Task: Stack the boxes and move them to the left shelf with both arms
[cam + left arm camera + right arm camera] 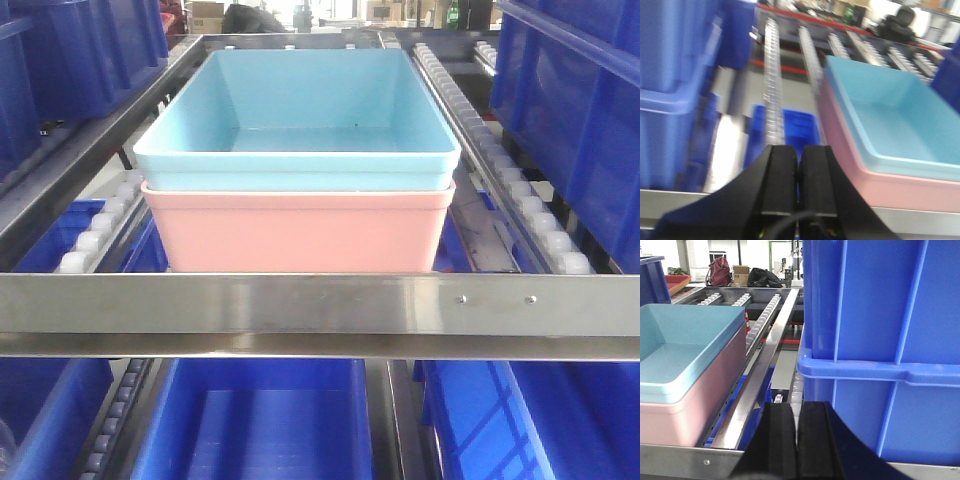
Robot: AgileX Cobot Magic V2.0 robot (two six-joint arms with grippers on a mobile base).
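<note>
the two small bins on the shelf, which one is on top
The light blue bin is on top, nested inside the salmon pink bin, which rests on the steel shelf. Only the pink one's rim and walls show beneath it.

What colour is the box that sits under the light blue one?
Salmon pink: the lower box, beneath the light blue box. The front-facing view shows it best.

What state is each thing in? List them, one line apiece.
light blue box: upright, empty, nested in the pink one.
pink box: upright, on the shelf behind the front bar, holding the blue box.
left gripper: shut, holding nothing.
right gripper: shut, holding nothing.
front bar: level, bare.
</note>
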